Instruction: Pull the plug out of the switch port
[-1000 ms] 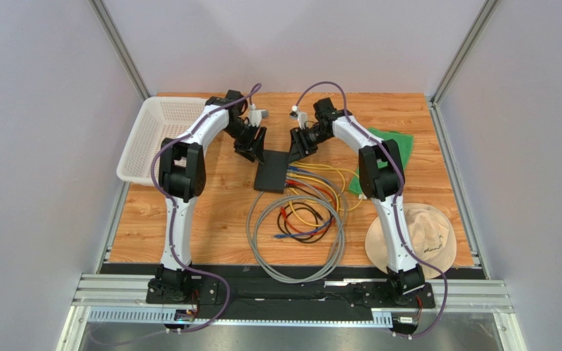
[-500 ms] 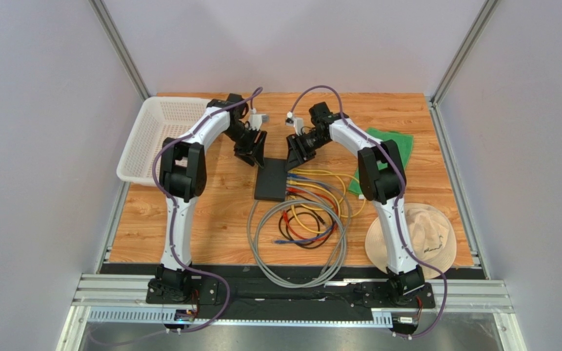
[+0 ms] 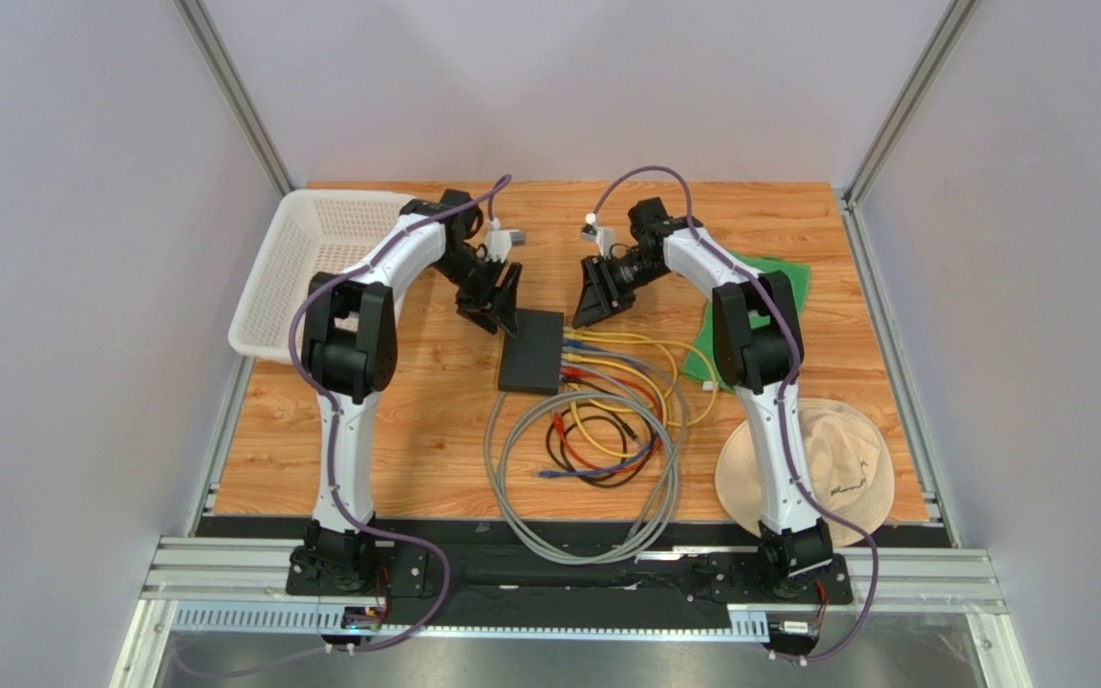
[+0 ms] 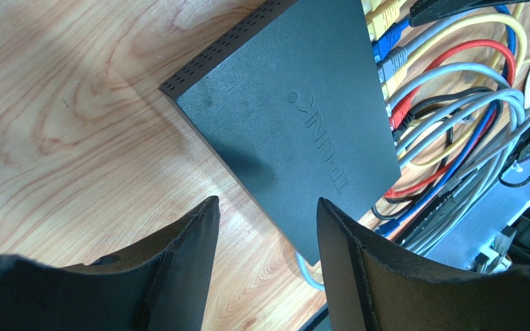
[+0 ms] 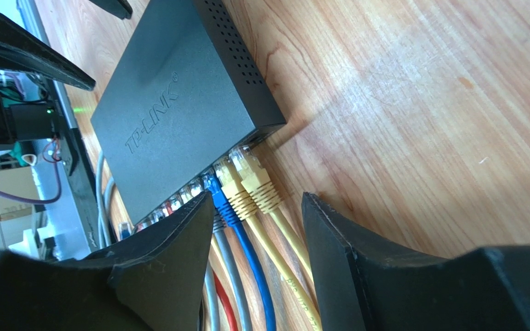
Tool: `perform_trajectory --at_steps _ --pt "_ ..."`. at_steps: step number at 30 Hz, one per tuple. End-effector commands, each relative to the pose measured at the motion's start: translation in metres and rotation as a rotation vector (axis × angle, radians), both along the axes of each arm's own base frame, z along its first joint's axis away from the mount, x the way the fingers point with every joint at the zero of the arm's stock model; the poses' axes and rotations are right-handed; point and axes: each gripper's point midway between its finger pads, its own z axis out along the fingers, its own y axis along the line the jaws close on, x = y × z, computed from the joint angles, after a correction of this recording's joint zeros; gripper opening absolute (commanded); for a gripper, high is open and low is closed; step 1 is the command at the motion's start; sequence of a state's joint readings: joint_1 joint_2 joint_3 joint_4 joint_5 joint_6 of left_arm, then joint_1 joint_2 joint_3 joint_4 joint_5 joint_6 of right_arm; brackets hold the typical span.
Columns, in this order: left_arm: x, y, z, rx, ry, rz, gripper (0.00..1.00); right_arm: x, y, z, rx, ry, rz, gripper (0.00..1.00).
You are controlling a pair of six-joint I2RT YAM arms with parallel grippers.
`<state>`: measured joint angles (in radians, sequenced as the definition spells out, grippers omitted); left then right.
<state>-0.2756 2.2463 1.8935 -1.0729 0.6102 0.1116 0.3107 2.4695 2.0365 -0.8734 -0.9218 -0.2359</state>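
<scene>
The wooden table (image 3: pixel 413 430) fills a bay of pale grey walls, and my two bases are bolted at its near edge. My right gripper (image 5: pixel 257 207) hangs with its jaws wide apart and nothing between them. It is tilted down at the far end of the port row, near the plugs but touching none. Through the gap I see two yellow plugs (image 5: pixel 247 181) side by side and a blue plug (image 5: pixel 212 187) tight against them, all seated in the switch (image 5: pixel 178 117). My left gripper (image 4: pixel 266 214) is equally wide and empty, poised just off the opposite long edge of that black box.

The switch lies flat in the middle of the table between my two tools. Its ports face my right side, and the cables (image 3: pixel 585 466) run out from them into a loose coil toward my bases. A white basket (image 3: pixel 291 273), a green cloth (image 3: pixel 786 287) and a hat (image 3: pixel 815 459) lie well apart from all this.

I judge the main risk to be the box itself. It looks light and nothing pins it, so a pull on a plug could drag it along unless my left jaws clamp it first. The plugs are also packed close, so my right fingers could close on two at once. If the latch is not pressed, I would strain the cable rather than free the plug.
</scene>
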Motion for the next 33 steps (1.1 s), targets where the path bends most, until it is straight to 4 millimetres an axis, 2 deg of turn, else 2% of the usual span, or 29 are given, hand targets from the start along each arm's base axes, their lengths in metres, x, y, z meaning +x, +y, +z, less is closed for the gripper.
perform_trajectory --at_steps 1,6,12,14,17,20,21,24,26,27,29,30,32,33 --pt "0.006 -0.013 0.000 -0.024 -0.031 -0.047 0.62 -0.004 0.006 -0.014 0.008 0.044 -0.001 0.57" --pt "0.001 -0.010 -0.030 0.080 0.010 -0.063 0.59 0.003 0.010 -0.014 0.016 0.055 -0.034 0.57" --pt "0.004 -0.006 -0.041 0.137 -0.008 -0.063 0.59 0.011 0.011 -0.026 -0.031 0.037 -0.063 0.56" --pt "0.006 -0.006 -0.039 0.143 -0.020 -0.065 0.59 0.011 0.012 -0.028 -0.040 0.032 -0.061 0.56" --pt "0.012 -0.003 -0.020 0.151 -0.060 -0.058 0.59 0.011 0.010 -0.030 -0.049 0.035 -0.068 0.56" --pt "0.027 0.001 0.023 0.123 -0.173 -0.028 0.62 0.011 0.009 -0.030 -0.056 0.028 -0.068 0.56" --pt "0.031 0.001 0.043 0.106 -0.225 -0.024 0.63 0.010 0.009 -0.031 -0.060 0.030 -0.068 0.56" --pt "0.036 -0.005 0.080 0.042 -0.316 -0.036 0.63 0.009 0.008 -0.033 -0.063 0.033 -0.066 0.55" --pt "0.031 -0.017 0.090 -0.035 -0.302 -0.041 0.60 0.010 0.007 -0.035 -0.068 0.031 -0.070 0.55" --pt "0.029 -0.021 0.087 -0.057 -0.276 -0.041 0.52 0.010 0.007 -0.037 -0.072 0.033 -0.071 0.55" --pt "0.022 -0.032 0.084 -0.109 -0.205 -0.022 0.43 0.013 0.005 -0.039 -0.082 0.026 -0.077 0.55" --pt "0.018 -0.035 0.074 -0.118 -0.165 -0.022 0.34 0.012 0.006 -0.040 -0.085 0.025 -0.074 0.55" --pt "0.013 -0.040 0.064 -0.120 -0.149 -0.045 0.26 0.011 0.005 -0.041 -0.089 0.029 -0.076 0.55" --pt "0.010 -0.043 0.056 -0.109 -0.132 -0.058 0.18 0.011 0.005 -0.042 -0.090 0.029 -0.075 0.55"
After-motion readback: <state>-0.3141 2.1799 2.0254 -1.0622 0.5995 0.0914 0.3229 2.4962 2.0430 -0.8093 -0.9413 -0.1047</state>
